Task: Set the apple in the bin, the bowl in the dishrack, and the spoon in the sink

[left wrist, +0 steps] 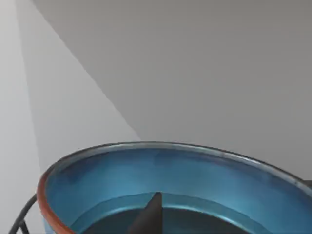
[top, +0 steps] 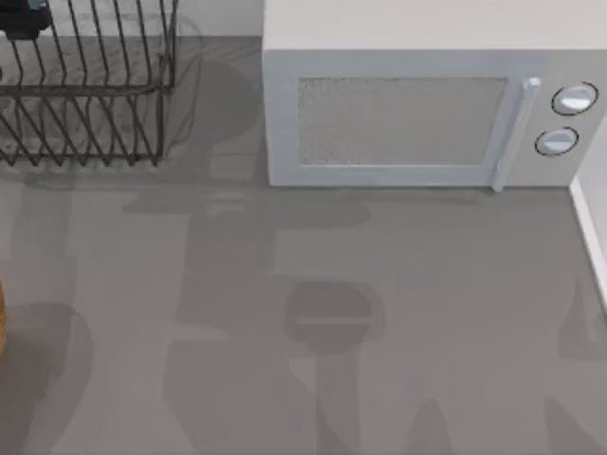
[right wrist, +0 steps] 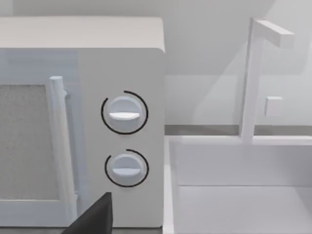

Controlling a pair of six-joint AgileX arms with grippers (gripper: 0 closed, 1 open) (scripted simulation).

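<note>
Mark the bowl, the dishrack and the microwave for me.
bowl (left wrist: 195, 175): left wrist view, on the blue inner wall.
dishrack (top: 90, 90): top view, on the black front wire rail.
microwave (top: 398, 118): top view, on the door's mesh window.

Blue bowl (left wrist: 195, 180), black dishrack (top: 90, 95), grey microwave (top: 417, 114).

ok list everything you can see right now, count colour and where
dishrack: one, black wire, top view's far left corner
microwave: one, light grey, two round knobs, far side toward the right
bowl: one, blue with a reddish-brown rim, close under the left wrist camera
sink: one, white, with a tap, just beside the microwave's knob side
table: one, grey
left claw: one dark finger reaching inside the bowl
right claw: dark finger tip, facing the microwave's knobs
</note>
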